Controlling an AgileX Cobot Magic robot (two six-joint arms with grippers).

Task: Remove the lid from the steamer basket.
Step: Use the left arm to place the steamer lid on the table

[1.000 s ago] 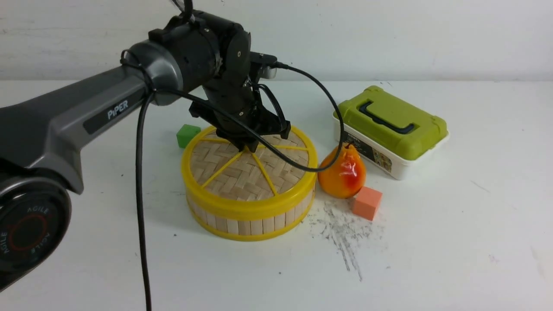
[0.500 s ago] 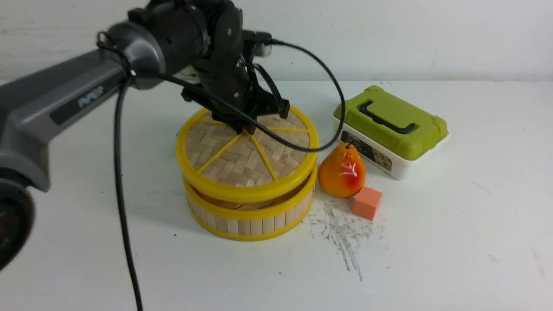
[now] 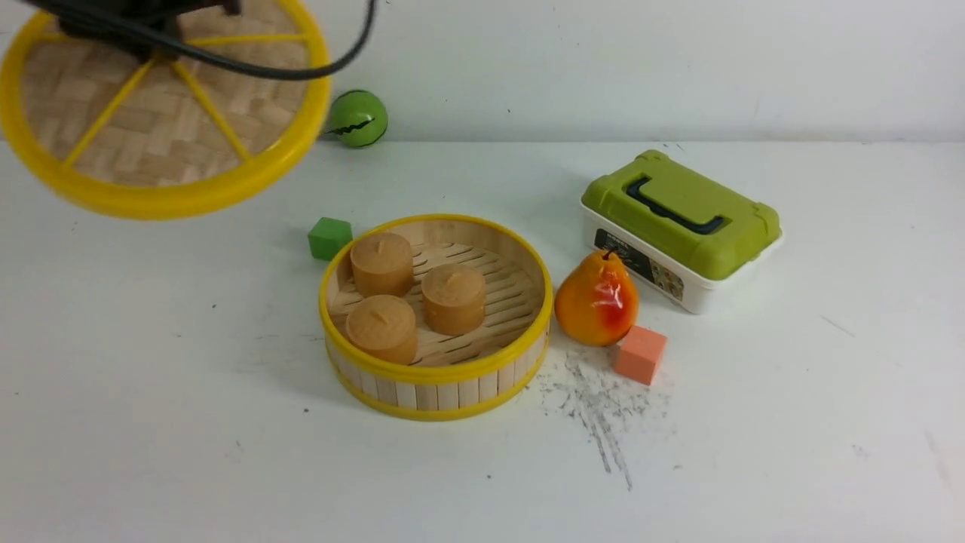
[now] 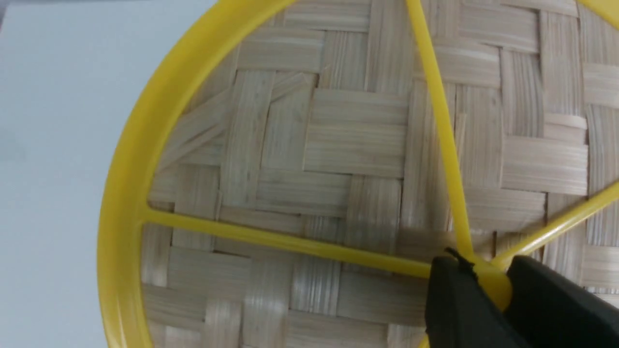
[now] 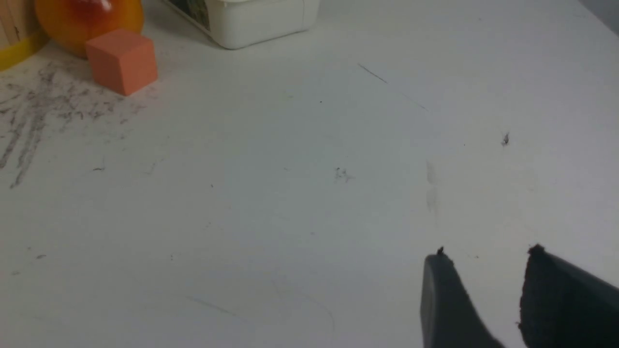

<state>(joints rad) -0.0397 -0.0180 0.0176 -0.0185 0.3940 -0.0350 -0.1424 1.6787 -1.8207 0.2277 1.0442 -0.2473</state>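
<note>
Yellow-rimmed, round lid of woven tan bamboo (image 3: 162, 105), held aloft by the left pincer (image 4: 476, 285), which is clamped on the raised yellow hub (image 4: 493, 285) where the spokes meet. The hub offers a narrow feature that two fingers can span, whereas the broad disc appears too wide to grasp across; a central hold probably also helps to balance the load. The lid is wholly off the steamer basket, a shallow, round vessel with pale wooden-slat walls and yellow rims (image 3: 437, 413), and is well apart from it, towards the robot's left. This position leaves the basket's mouth uncovered, exposing three light-brown, bun-shaped pieces (image 3: 454, 298) on the slatted floor. The basket stands on the white surface (image 3: 482, 483), between the green cube (image 3: 329, 238) and the red-and-orange pear (image 3: 597, 300). The right pincer (image 5: 483, 280) is empty, its fingers parted above the surface; the central hold seems to require only one arm. Removal is judged achieved, with setting down as the likely remaining step. The lid should be kept level and lowered clear of the basket, since the small central grip could allow it to tip or swivel.
</note>
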